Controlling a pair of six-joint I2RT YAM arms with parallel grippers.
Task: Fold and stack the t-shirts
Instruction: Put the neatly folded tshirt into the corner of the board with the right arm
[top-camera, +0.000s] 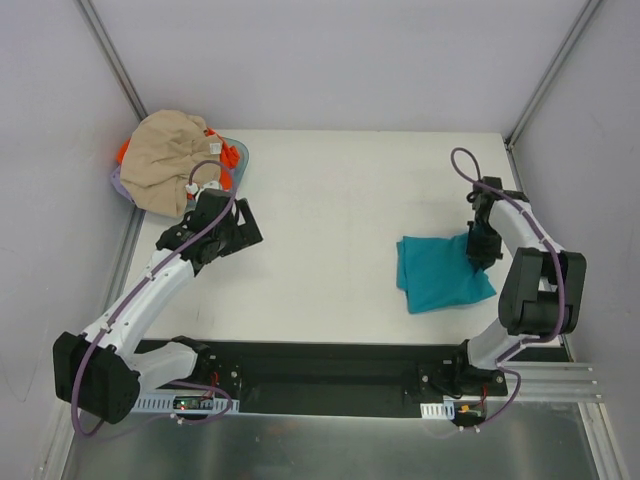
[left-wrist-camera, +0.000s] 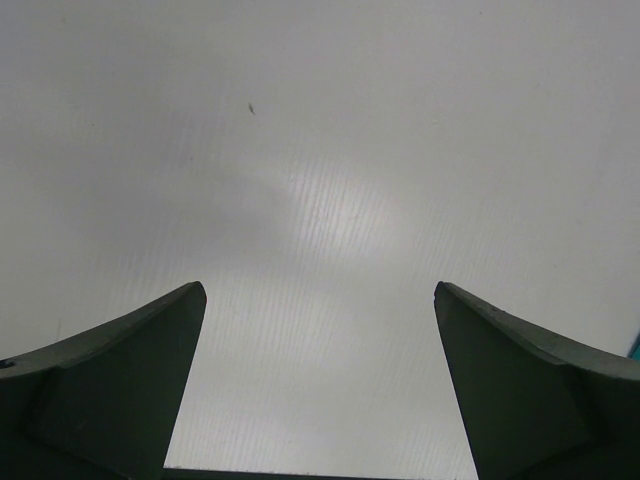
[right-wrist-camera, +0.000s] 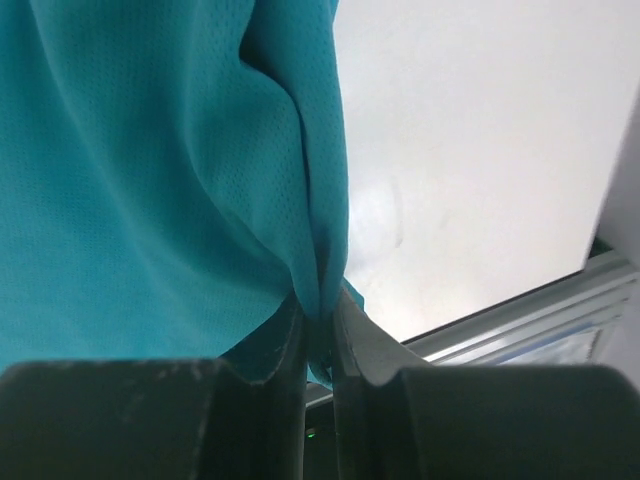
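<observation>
The teal-blue t-shirt (top-camera: 440, 272) lies folded at the right of the table. My right gripper (top-camera: 480, 248) is shut on its right edge; in the right wrist view the teal cloth (right-wrist-camera: 150, 170) is pinched between the fingers (right-wrist-camera: 318, 310). The beige t-shirt (top-camera: 172, 163) is heaped over the basket at the far left, with the orange t-shirt (top-camera: 228, 152) showing under it. My left gripper (top-camera: 243, 225) is open and empty just right of that heap; its wrist view shows only bare table between the gripper's (left-wrist-camera: 320, 295) spread fingers.
The bluish-lavender basket (top-camera: 240, 160) stands at the far left corner against the wall. White walls close the table on the left, back and right. A metal rail (right-wrist-camera: 520, 320) runs along the near right edge.
</observation>
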